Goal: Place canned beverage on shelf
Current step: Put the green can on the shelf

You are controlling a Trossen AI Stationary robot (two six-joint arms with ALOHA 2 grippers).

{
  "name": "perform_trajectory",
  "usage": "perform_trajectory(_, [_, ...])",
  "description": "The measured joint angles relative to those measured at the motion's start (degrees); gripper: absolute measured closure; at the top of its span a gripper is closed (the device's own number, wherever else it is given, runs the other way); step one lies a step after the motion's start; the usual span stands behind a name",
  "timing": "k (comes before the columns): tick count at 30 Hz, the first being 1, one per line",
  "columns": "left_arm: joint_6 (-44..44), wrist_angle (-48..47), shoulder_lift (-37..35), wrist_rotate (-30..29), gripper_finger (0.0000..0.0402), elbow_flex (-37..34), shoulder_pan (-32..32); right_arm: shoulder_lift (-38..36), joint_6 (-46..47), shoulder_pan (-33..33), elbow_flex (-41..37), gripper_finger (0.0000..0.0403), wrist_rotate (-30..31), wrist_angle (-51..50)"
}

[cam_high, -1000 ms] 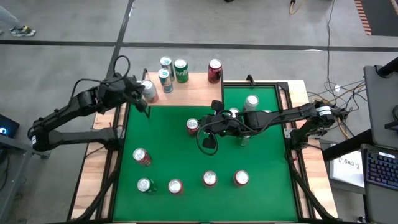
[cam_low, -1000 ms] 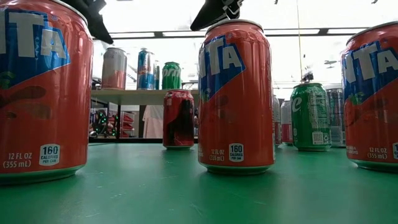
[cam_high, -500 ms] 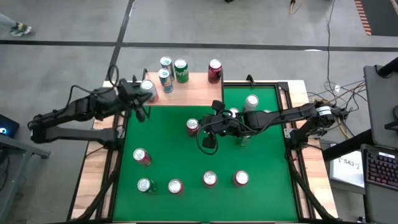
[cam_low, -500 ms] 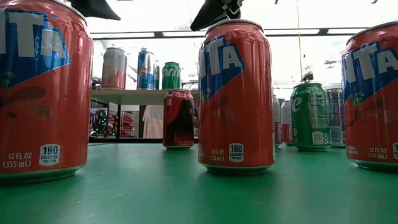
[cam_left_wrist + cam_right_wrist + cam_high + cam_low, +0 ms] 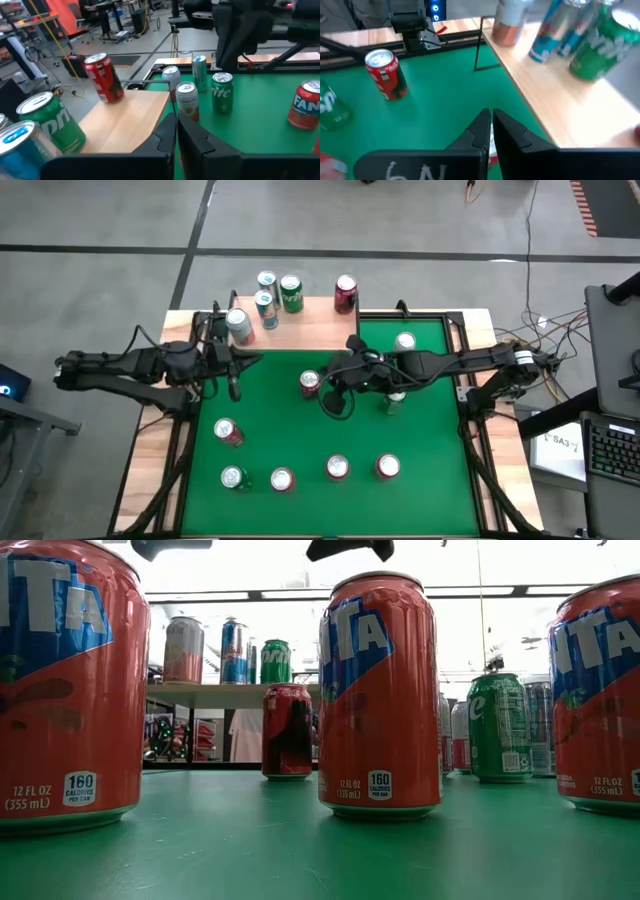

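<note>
Fanta can (image 5: 379,695), "160 CALORIES"; Sprite can (image 5: 500,727)

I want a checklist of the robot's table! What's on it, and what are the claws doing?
Surface: green table top, no spills seen.
Job's things: the shelf at the far left corner carries five upright cans, including a dark red can and a green can; more cans stand on the green, four in a near row such as an orange can.
Clutter: nothing seen.
Claws: left claw shut and empty, beside the shelf's near edge; right claw shut and empty, over mid-table next to a red can.
Cables: black cable loop hanging under the right arm.
Surroundings: grey floor, keyboard at the right.
</note>
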Motion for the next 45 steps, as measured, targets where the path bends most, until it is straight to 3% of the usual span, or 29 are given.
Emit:
perform_trajectory(11, [3.96, 2.15, 0.93, 0.02, 0.0402, 0.0, -0.5, 1.12, 24.89, -1.74, 3.77, 0.039, -17.12, -21.15])
perform_trajectory(16, [4.81, 2.23, 0.93, 0.02, 0.0402, 0.0, -0.5, 1.14, 32.28, -2.23, 3.79, 0.039, -24.17, -35.83])
perform_trajectory(23, [7.22, 4.58, 0.93, 0.02, 0.0402, 0.0, -0.5, 0.45, 39.66, -2.49, 3.79, 0.039, -24.68, -57.81])
perform_trajectory(36, [7.22, 4.91, 1.35, 0.04, 0.0402, 0.0, -0.5, -2.0, 38.87, -2.92, 0.84, 0.039, -24.7, -58.19])
perform_trajectory(45, [7.22, 4.89, 2.16, 0.04, 0.0402, 0.0, -0.5, -6.61, 34.43, -9.1, -5.95, 0.039, -24.38, -58.09])
